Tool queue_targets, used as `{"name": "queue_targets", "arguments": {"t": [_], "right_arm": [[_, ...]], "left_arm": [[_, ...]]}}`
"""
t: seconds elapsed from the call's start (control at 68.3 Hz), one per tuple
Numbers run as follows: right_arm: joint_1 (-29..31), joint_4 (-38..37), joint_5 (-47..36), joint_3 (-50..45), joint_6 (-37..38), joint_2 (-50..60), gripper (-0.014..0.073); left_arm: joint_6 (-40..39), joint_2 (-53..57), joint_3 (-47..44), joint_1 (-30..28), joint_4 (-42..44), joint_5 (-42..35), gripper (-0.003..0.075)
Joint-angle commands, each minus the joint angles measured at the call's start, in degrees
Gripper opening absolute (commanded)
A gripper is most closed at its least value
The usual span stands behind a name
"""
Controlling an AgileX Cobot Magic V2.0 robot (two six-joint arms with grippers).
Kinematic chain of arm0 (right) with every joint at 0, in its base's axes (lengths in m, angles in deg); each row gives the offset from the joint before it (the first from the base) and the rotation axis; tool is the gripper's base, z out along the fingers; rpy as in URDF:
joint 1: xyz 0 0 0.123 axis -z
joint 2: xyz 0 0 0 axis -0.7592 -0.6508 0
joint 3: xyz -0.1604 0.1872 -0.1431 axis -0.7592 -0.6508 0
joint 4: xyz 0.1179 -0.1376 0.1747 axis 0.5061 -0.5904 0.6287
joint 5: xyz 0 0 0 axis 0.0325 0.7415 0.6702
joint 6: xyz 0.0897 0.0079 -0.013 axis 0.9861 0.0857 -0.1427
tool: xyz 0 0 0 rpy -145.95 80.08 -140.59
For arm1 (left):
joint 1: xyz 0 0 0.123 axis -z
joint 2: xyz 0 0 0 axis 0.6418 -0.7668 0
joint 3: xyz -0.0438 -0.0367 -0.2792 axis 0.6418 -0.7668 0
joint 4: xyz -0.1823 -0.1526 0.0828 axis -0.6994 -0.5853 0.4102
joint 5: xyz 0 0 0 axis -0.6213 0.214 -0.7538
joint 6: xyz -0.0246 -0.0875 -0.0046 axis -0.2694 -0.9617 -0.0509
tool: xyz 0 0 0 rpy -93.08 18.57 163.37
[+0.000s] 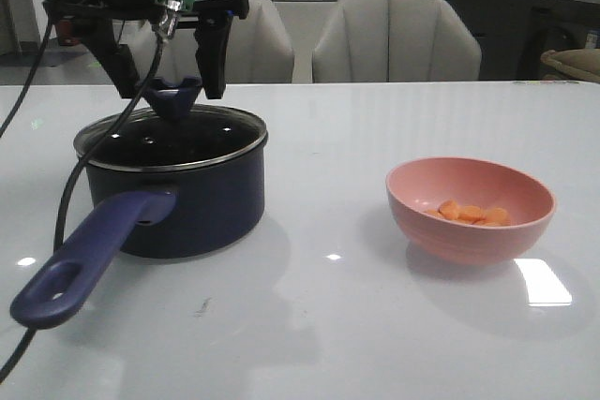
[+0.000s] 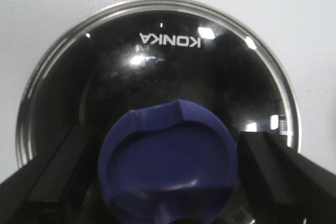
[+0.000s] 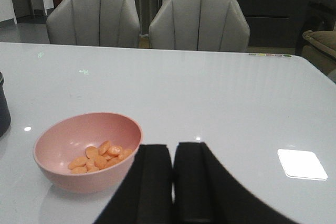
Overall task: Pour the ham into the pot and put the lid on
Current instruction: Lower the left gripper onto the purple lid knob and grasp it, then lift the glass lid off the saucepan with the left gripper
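The dark navy pot (image 1: 211,208) stands at the left of the white table, its purple-blue handle (image 1: 84,255) pointing toward the front. The clear glass lid (image 1: 202,130) sits on the pot, and it also shows in the left wrist view (image 2: 157,66). My left gripper (image 1: 171,93) is open, one finger on each side of the lid's blue knob (image 2: 168,166), not closed on it. The ham (image 1: 473,214) lies in a pink bowl (image 1: 469,245) at the right. My right gripper (image 3: 173,150) is shut and empty, well back from the bowl (image 3: 79,179) with the ham (image 3: 100,157).
Two grey chairs (image 1: 394,39) stand behind the table's far edge. A black cable (image 1: 70,189) hangs from the left arm past the pot's left side. The pot's edge (image 3: 2,111) shows in the right wrist view.
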State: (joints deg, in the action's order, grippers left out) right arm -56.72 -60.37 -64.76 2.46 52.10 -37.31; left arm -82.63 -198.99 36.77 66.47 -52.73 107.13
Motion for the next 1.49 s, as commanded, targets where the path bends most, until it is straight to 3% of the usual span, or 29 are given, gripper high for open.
{"name": "queue_targets", "arguments": {"t": [0.0,0.22,0.41,0.556,1.083,1.361,1.478], "right_arm": [[0.2,-0.6,-4.7,0.3,0.0,1.1,0.0171],[0.2,-0.6,-4.7,0.3,0.0,1.1,0.0171],[0.2,-0.6,-4.7,0.3,0.0,1.1,0.0171],[0.2,-0.6,-4.7,0.3,0.0,1.1,0.0171],[0.2,-0.6,-4.7,0.3,0.0,1.1,0.0171],[0.2,-0.6,-4.7,0.3,0.0,1.1,0.0171],[0.2,-0.6,-4.7,0.3,0.0,1.1,0.0171]], "left_arm": [[-0.7,1.9,1.9,0.4,-0.1,-0.5,0.0585],[-0.7,1.5,1.9,0.4,-0.1,-0.9,0.0561],[-0.7,1.5,1.9,0.4,0.2,-1.0,0.0386],[-0.7,1.5,1.9,0.4,0.2,-1.0,0.0312],[2.1,2.8,7.3,0.4,0.9,2.9,0.0312],[2.5,7.5,7.3,-0.5,11.7,3.5,0.0311],[6.9,10.0,6.2,-3.6,12.7,4.7,0.0311]]}}
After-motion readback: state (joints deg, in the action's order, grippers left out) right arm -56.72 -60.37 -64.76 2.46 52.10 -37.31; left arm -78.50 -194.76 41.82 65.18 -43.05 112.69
